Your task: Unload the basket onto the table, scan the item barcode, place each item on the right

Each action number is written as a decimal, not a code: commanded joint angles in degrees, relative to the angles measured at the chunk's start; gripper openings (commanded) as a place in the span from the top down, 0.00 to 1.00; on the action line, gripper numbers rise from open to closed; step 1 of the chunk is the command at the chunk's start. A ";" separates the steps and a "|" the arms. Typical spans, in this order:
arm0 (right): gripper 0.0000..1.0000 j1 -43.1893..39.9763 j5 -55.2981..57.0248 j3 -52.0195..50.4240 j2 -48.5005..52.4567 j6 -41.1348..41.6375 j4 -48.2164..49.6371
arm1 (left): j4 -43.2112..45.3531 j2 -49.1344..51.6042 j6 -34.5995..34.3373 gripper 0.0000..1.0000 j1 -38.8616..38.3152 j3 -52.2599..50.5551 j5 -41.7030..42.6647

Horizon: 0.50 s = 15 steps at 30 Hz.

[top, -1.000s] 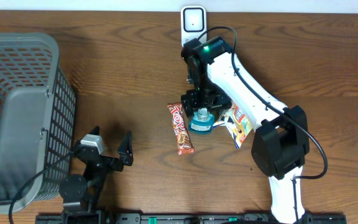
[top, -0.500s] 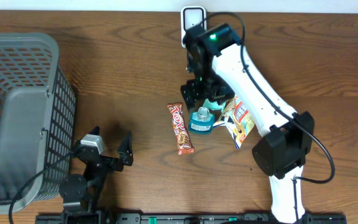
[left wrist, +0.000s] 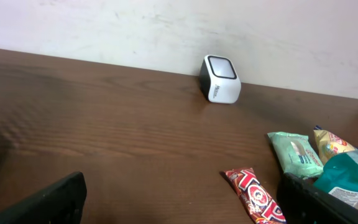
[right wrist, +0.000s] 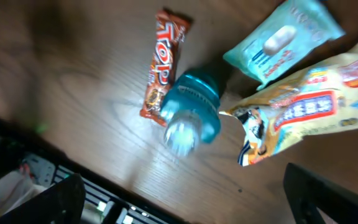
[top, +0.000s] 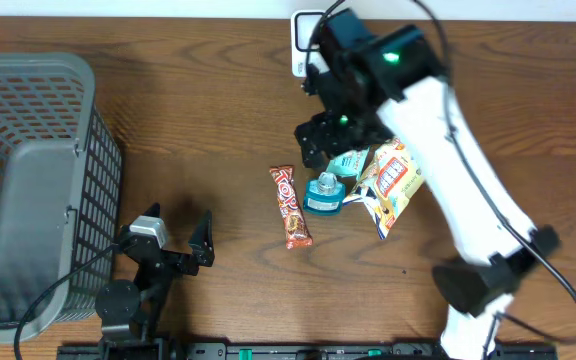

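A blue bottle point(top: 324, 193) lies on the table between a red candy bar point(top: 290, 207) and a yellow snack bag point(top: 390, 183), with a mint packet point(top: 349, 160) just behind it. My right gripper point(top: 338, 143) hovers open above them, holding nothing. In the right wrist view the bottle point(right wrist: 191, 118), candy bar point(right wrist: 162, 68), mint packet point(right wrist: 281, 40) and snack bag point(right wrist: 309, 109) lie below the open gripper point(right wrist: 188, 202). The white scanner point(top: 300, 40) stands at the back edge, partly behind the right arm. My left gripper point(top: 173, 245) rests open near the front, and its view shows the scanner point(left wrist: 220, 79).
A grey mesh basket point(top: 28, 190) takes up the left side of the table. The left wrist view shows the candy bar point(left wrist: 253, 193), mint packet point(left wrist: 297, 154) and bottle point(left wrist: 353, 174) at right, with bare wood up to the wall.
The right arm has risen and drawn back from the blue bottle, its jaws spreading wider. The bottle and packets stay on the table. The left arm has not moved.
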 commanded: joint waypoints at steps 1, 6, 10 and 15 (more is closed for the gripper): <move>0.01 -0.13 -0.07 -0.04 -7.23 -2.40 -0.26 | -1.68 -0.39 -0.52 0.02 -0.28 -0.96 0.09; 0.01 -0.09 0.98 -5.46 -13.88 -6.86 -0.24 | -1.68 -0.39 -0.52 0.02 -0.28 -0.96 0.09; 0.01 -0.20 2.56 -13.33 -16.87 -7.23 2.03 | -1.68 -0.39 -0.52 0.02 -0.28 -0.96 0.09; 0.01 -0.09 2.84 -25.68 -16.94 -8.17 14.80 | -1.68 -0.39 -0.52 0.02 -0.28 -0.96 0.09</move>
